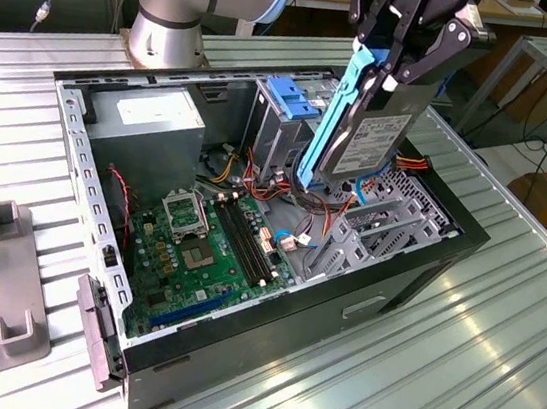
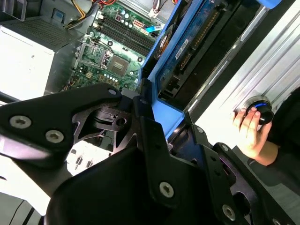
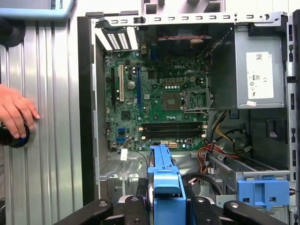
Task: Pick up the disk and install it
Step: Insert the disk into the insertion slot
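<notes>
Exterior view: the arm's wrist comes down from 12 o'clock over the open computer case (image 1: 416,274), and the gripper (image 1: 398,65) is clenched on the upper end of the disk (image 1: 367,141), one black finger on each broad side. The disk hangs clear of the case floor, tilted, with its labelled face toward 4 o'clock and a blue rail along the edge toward 9 o'clock. Its lower end sits over the red cables (image 1: 353,210); contact with them cannot be judged. Just beside the disk, at its 9 o'clock, stands the drive cage (image 1: 287,100) with its blue top. The motherboard (image 1: 198,245) lies toward 7 o'clock of the disk and the power supply (image 1: 148,122) toward 9 o'clock, both well apart from it. The arm's base (image 1: 179,1) stands at 11 o'clock, on the slatted table (image 1: 493,375) behind the case. In the first wrist view the disk's blue rail (image 3: 166,183) shows edge-on between the gripper's fingers (image 3: 225,208). In both wrist views a person's hand (image 2: 251,126) (image 3: 16,115) rests on a round dark knob (image 2: 260,110) on the table outside the case.
</notes>
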Controlling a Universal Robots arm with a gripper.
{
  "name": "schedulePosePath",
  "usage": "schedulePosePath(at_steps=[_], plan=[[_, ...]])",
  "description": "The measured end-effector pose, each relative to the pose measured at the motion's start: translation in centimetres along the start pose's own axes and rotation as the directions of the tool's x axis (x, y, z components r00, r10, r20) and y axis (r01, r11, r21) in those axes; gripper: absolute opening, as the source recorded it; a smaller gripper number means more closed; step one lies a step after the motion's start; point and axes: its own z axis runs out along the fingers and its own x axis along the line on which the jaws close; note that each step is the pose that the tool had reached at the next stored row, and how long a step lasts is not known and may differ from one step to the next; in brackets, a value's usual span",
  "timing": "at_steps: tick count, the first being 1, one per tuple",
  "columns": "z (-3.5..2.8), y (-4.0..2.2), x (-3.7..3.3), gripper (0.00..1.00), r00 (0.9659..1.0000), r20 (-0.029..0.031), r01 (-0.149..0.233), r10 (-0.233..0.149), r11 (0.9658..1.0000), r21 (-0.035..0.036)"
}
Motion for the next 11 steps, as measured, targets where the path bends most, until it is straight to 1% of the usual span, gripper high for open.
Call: schedulePosePath(at_steps=[7,11], plan=[[0.01,-0.10,0.50,0.37,1.0000,0.0001,0.000,0.000,1.0000,0.0000],[0.01,-0.10,0.55,0.37,1.0000,0.0000,0.000,0.000,1.0000,0.0000]])
